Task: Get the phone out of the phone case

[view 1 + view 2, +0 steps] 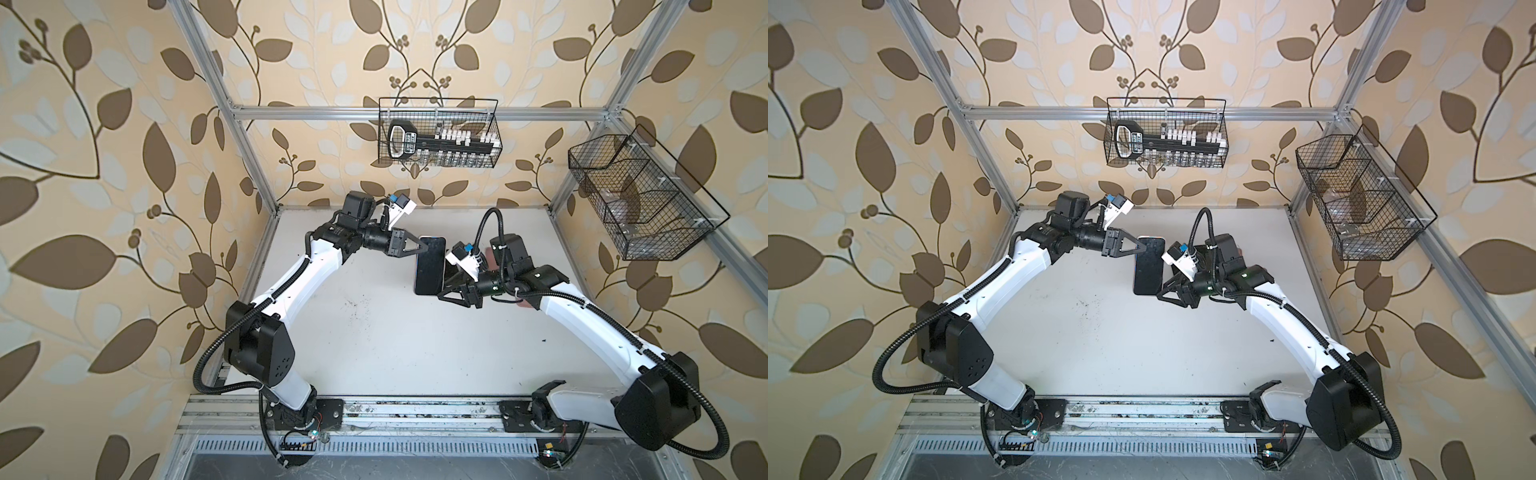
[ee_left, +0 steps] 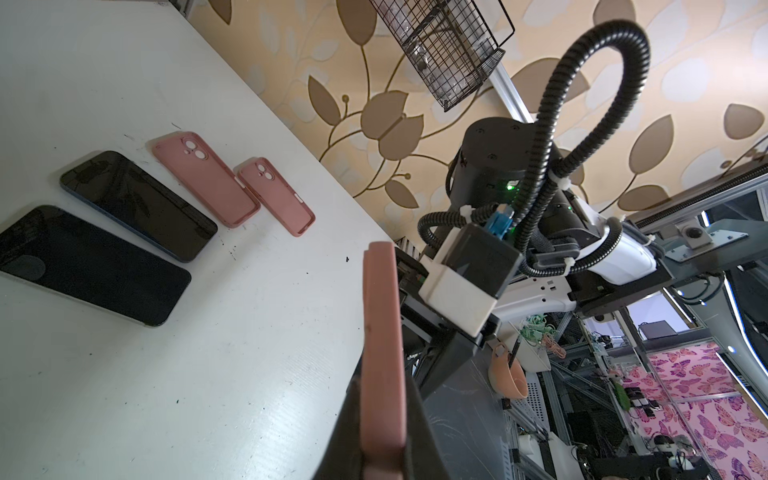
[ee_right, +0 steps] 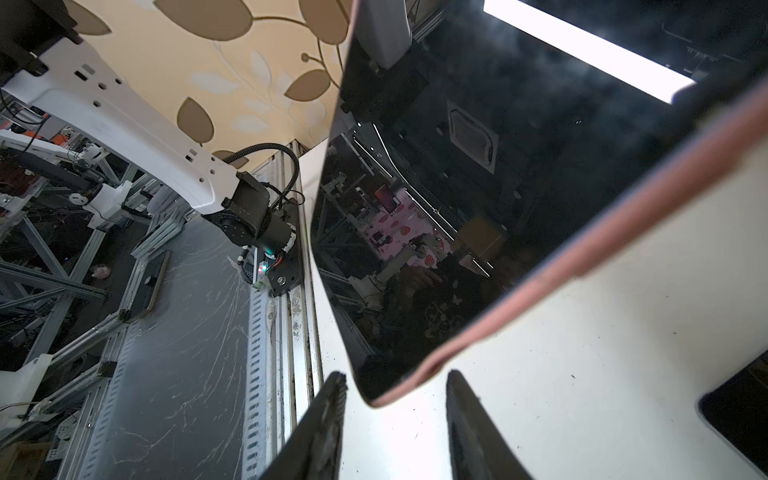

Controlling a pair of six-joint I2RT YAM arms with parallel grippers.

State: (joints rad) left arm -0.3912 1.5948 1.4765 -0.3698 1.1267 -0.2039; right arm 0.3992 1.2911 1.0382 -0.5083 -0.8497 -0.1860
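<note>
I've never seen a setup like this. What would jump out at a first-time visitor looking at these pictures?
First, the dark phone in its pink case held up over the white table: the left gripper pinches its far end while the right gripper straddles the near corner, jaws apart. Next, two bare phones and two empty pink cases lying side by side on the table.

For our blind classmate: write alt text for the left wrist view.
The left claw grips a pink-cased phone edge-on. Beyond it, two dark phones and two empty pink cases lie on the white table.
</note>
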